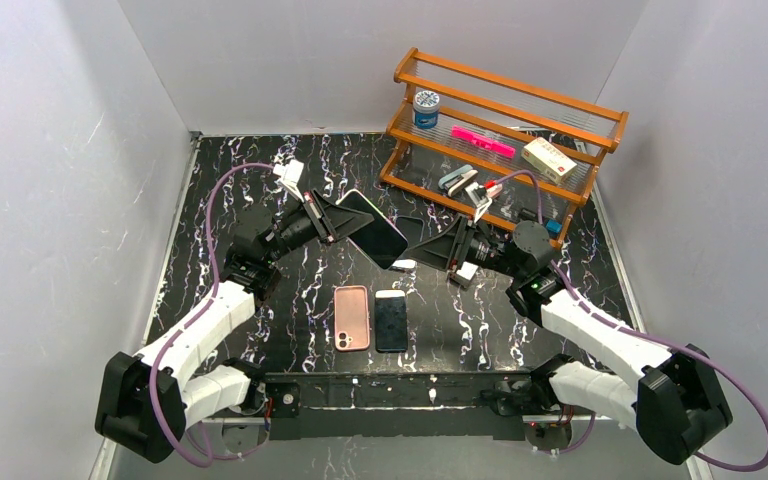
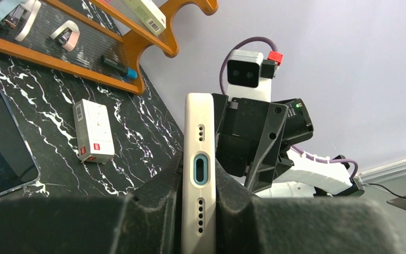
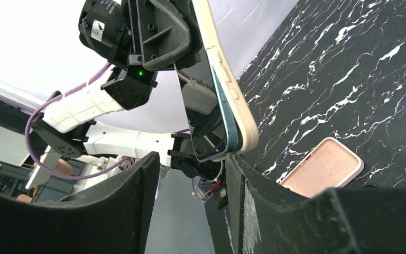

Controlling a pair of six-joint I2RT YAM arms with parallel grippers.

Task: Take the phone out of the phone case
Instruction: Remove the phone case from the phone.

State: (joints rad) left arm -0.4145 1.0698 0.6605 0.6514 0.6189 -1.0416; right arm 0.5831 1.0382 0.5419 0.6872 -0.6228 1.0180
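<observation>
The cased phone [image 1: 372, 228] sits between left gripper [image 1: 345, 212] and right gripper [image 1: 430, 245], above the table's [image 1: 360, 160] middle. Before it lie a loose case [image 1: 352, 317] and, just right, another phone [image 1: 391, 320]; a rack [image 1: 505, 130] stands behind.

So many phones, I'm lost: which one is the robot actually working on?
From the wooden rack at the back right of the table, look left toward the middle. The phone in the cream case hangs tilted in the air there, clamped in the left pincer; the pink case and black phone lie flat on the table.
</observation>
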